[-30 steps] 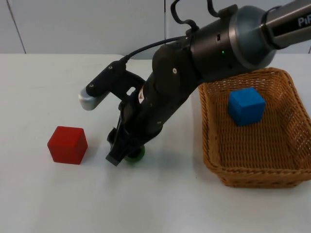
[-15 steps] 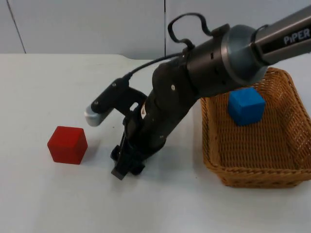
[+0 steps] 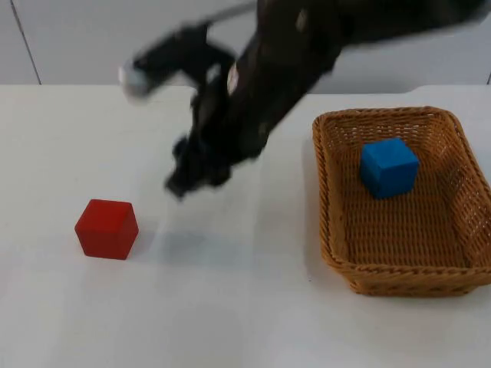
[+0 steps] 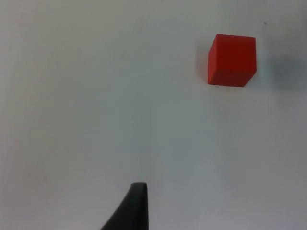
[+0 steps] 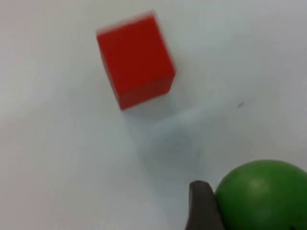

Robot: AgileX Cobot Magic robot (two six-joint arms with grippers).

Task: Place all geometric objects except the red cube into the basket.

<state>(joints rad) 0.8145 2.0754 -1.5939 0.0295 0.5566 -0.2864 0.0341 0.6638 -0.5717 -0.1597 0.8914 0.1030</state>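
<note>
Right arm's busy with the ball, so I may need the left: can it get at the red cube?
Probably yes: the red cube stands alone on bare table ahead of the left gripper's fingertip, nothing between them.

The right arm (image 3: 261,84) is bulky and black, with a black-fingered hand (image 3: 188,175).

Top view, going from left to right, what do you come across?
Red cube → right gripper raised above the table → basket → blue cube inside it.
</note>
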